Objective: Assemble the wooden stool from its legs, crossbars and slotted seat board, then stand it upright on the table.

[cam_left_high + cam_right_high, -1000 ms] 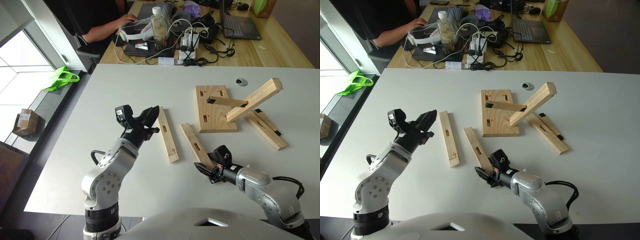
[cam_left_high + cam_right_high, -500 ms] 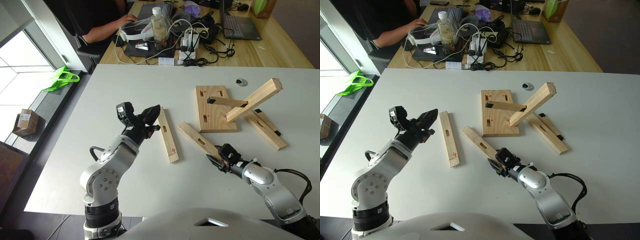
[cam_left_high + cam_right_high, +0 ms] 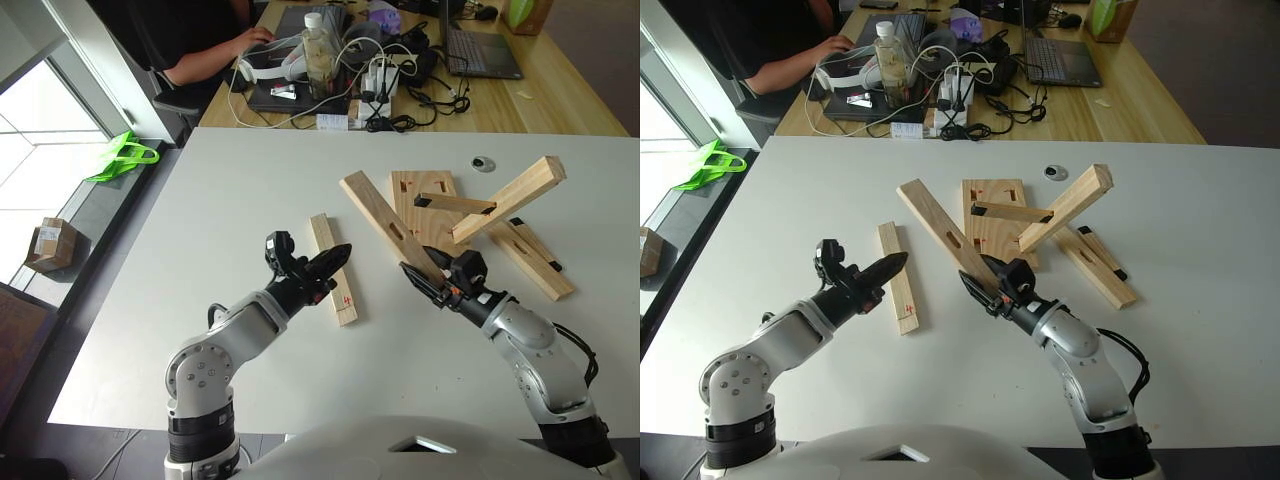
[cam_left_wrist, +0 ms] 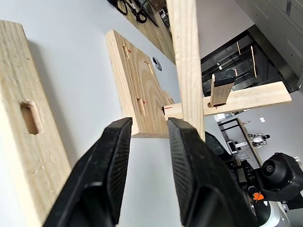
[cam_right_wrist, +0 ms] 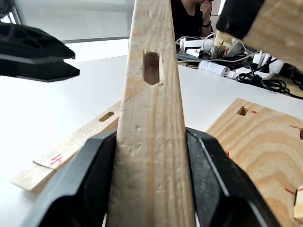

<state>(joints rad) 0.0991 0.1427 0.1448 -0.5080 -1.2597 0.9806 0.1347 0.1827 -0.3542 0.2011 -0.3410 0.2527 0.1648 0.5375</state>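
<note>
A white desk (image 3: 240,180) is viewed from above, with stool parts spread across it. The right claw (image 3: 428,282) is clenched on the lower end of a slotted leg (image 3: 383,220). This leg is held off the desk at a slant, with its free end raised toward the robot's left, and it crosses in front of the seat board's near-left part. The seat board (image 3: 440,238) lies flat, right of the desk's middle. A propped leg (image 3: 512,196) is tilted above the board's right side, with a crossbar (image 3: 452,203) joined to it. Another leg (image 3: 535,266) lies flat just right of the board. The left claw (image 3: 338,257) is narrowly parted and holds nothing. It is poised close to the middle of a flat leg (image 3: 346,300), which lies left of the board.
</note>
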